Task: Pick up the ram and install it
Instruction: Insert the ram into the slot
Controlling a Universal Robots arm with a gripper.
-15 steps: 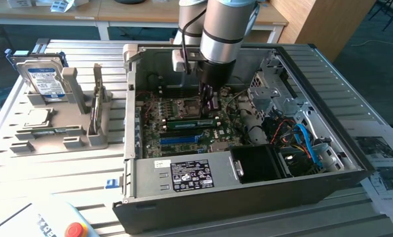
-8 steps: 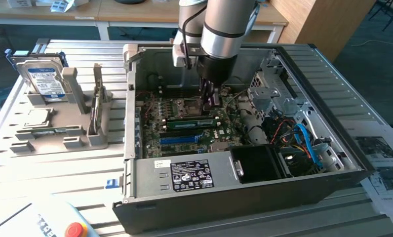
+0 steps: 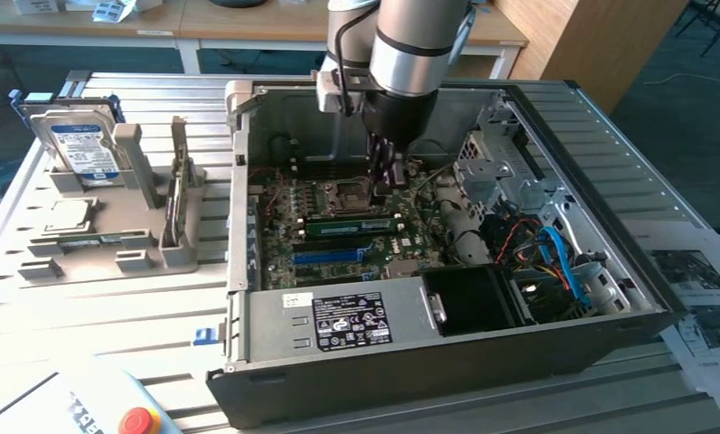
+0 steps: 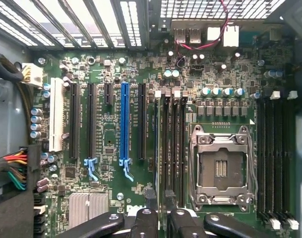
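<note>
Nearest: a black computer case on a slatted table — gripper fingers hang above the ram — desks behind.

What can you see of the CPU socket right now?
The CPU socket is a square silver metal frame lying flat on the green motherboard. Its open middle shows gold-coloured contacts and no chip seated. Thin wire levers run along its edges. It sits between two banks of black memory slots. Nothing touches it; the gripper hangs close beside it.
</note>
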